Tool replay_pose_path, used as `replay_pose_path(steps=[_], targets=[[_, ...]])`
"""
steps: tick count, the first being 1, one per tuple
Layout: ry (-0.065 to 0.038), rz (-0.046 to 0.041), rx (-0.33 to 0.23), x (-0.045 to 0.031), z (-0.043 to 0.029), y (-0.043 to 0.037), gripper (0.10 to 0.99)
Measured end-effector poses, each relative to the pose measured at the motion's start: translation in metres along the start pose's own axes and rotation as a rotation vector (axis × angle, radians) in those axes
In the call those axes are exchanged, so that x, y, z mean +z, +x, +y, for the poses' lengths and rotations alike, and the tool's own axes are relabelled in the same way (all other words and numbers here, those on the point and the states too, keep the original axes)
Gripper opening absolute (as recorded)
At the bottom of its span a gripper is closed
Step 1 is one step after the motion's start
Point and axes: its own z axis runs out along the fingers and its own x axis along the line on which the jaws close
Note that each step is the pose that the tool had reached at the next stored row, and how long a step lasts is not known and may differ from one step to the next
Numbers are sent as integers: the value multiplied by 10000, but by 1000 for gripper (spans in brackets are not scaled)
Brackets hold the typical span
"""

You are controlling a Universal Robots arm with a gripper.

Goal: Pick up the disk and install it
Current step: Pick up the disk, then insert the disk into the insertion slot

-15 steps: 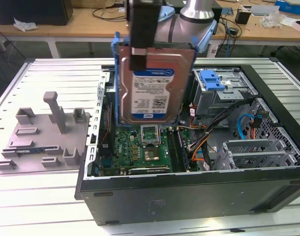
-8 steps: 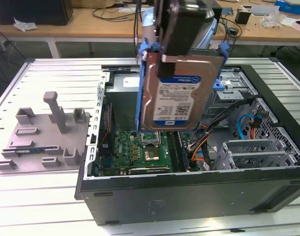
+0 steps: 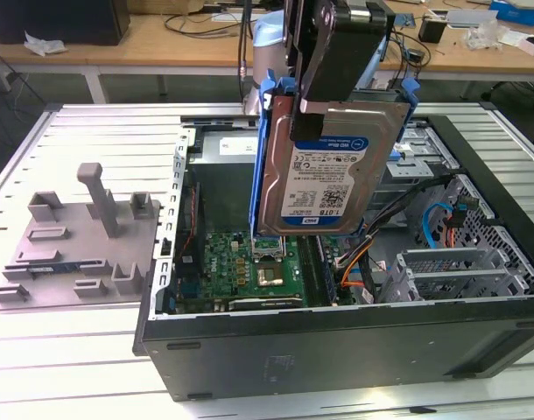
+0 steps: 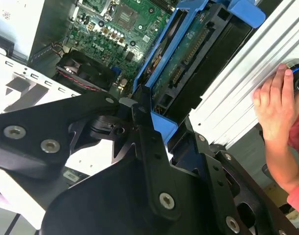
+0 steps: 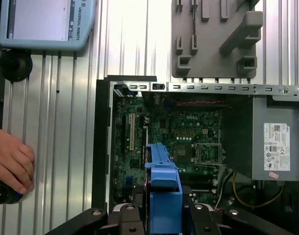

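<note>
Disk, a flat silver-grey hard drive with a white-and-blue label in a blue plastic carrier (image 3: 333, 166), hangs upright over the open black metal computer case (image 3: 337, 341) in the exterior view, its lower edge above the green motherboard (image 3: 249, 262). The black gripper (image 3: 312, 103) is clamped on its upper end. A grey plastic fixture (image 3: 74, 236) lies on the ribbed metal table (image 3: 74, 367) toward the exterior view's left. In the second wrist view, the gripper's fingers (image 4: 149, 132) pinch the carrier's blue edge; a person's hand (image 4: 274, 103) rests on the table. In the first wrist view, the disk (image 5: 164, 181) shows edge-on above the motherboard (image 5: 188, 132), and the hand (image 5: 10, 164) covers a black knob (image 5: 5, 193).
</note>
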Motion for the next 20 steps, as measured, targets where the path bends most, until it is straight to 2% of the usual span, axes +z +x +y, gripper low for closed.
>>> replay_pose_path(steps=[16, 20], targets=[[0, 0, -1, 0, -9, 0, 369], [6, 1, -3, -4, -56, -1, 369]])
